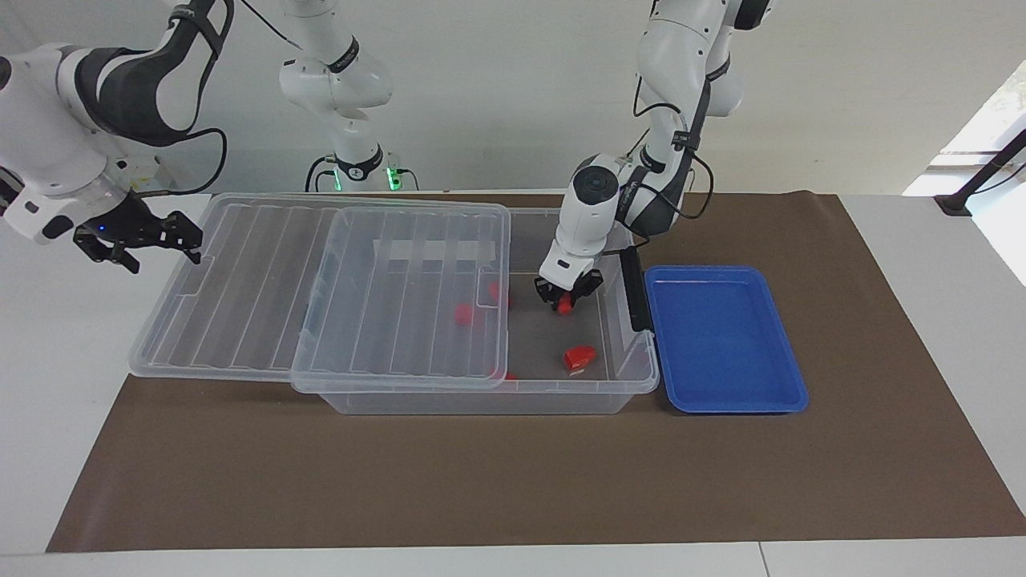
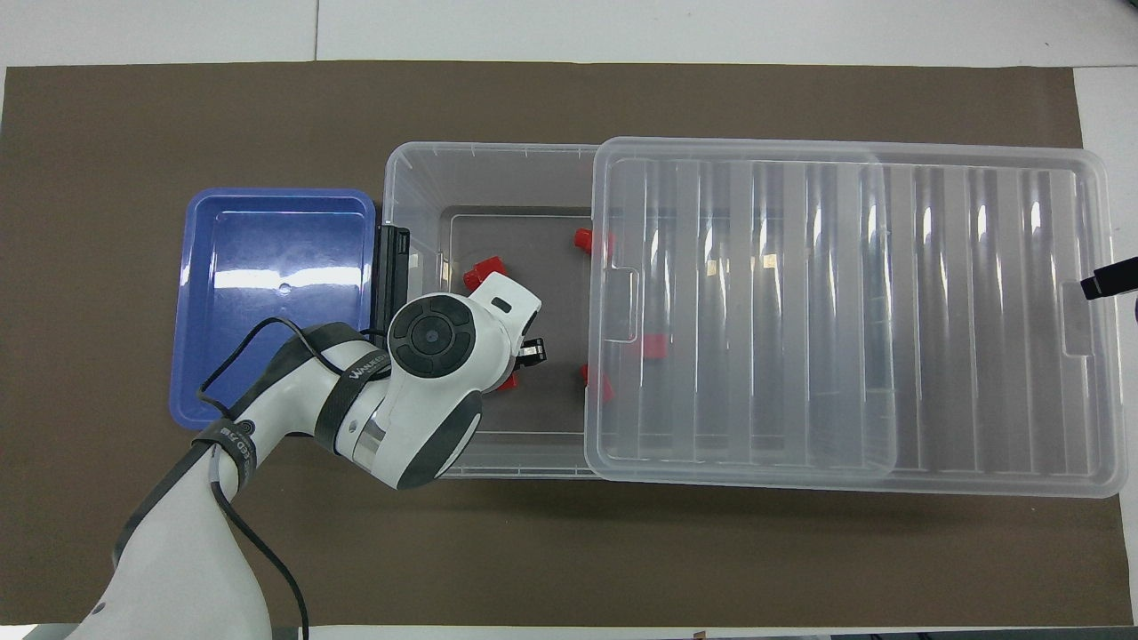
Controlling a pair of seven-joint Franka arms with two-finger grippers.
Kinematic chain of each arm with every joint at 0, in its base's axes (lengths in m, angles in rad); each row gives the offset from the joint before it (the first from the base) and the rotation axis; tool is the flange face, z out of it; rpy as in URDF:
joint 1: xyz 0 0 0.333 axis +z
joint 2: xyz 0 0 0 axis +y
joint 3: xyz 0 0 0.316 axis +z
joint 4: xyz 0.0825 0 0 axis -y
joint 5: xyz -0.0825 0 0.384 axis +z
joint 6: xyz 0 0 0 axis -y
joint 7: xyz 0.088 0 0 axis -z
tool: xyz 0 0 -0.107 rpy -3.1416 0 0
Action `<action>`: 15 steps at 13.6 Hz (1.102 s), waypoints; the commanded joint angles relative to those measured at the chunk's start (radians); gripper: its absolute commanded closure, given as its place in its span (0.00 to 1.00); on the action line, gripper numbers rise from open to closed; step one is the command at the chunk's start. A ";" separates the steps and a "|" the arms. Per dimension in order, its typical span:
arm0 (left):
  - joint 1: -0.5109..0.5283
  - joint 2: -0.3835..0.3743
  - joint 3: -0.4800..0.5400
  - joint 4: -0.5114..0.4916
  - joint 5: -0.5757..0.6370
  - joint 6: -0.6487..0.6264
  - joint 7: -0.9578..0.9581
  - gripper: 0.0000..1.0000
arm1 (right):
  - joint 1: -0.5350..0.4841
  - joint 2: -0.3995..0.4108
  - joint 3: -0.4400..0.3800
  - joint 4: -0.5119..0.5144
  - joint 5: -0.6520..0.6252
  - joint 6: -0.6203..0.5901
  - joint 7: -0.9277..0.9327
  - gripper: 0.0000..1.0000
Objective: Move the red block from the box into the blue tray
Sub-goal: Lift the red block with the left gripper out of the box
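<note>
The clear box [image 1: 635,383] [image 2: 400,178] lies on the brown mat, its ribbed lid [image 1: 321,280] [image 2: 845,311] slid toward the right arm's end so the latch end is uncovered. My left gripper [image 1: 567,300] reaches down into that uncovered part and is shut on a small red block [image 1: 566,304] [image 2: 508,383] at the box floor. From overhead the left wrist hides most of that block. The blue tray [image 1: 721,336] [image 2: 267,293] sits beside the box's latch end with nothing in it. My right gripper [image 1: 156,255] [image 2: 1107,283] hangs open at the lid's outer end, holding nothing.
A wider red piece with a pale edge [image 1: 579,357] [image 2: 484,269] lies farther from the robots in the box. More red pieces [image 1: 463,314] [image 2: 655,347] show through the lid. A black latch [image 1: 633,288] [image 2: 391,276] stands between box and tray.
</note>
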 commanded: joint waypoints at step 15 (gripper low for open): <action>0.201 -0.303 0.015 0.081 0.015 -0.313 0.153 1.00 | -0.002 0.049 0.152 0.149 -0.003 -0.123 0.255 0.00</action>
